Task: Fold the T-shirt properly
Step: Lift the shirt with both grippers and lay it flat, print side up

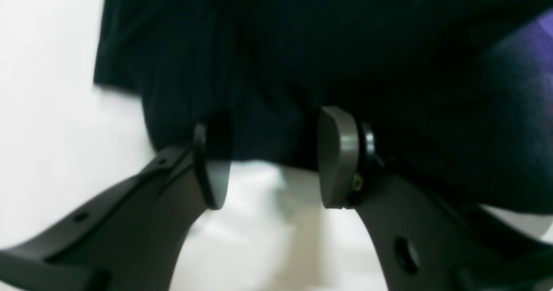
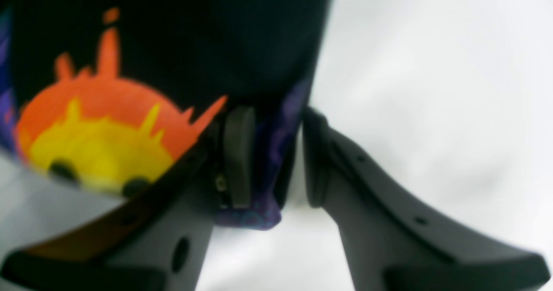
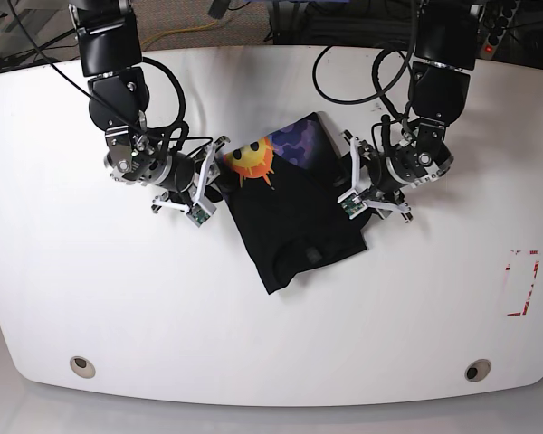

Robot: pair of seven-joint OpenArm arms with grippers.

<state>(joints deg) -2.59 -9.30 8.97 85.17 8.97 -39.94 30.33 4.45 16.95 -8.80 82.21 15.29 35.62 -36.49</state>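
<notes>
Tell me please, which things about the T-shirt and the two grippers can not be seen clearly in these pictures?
- T-shirt, base view: the folded cloth hides the white text, if any.
- Left gripper, left wrist view: blur and dark cloth hide whether the pads pinch fabric.
- Right gripper, right wrist view: blurred; purple cloth sits between the fingers, grip uncertain.

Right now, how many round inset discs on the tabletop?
2. One disc sits near the front left edge of the white table in the base view, the other disc near the front right edge. The T-shirt may hide more.
</notes>
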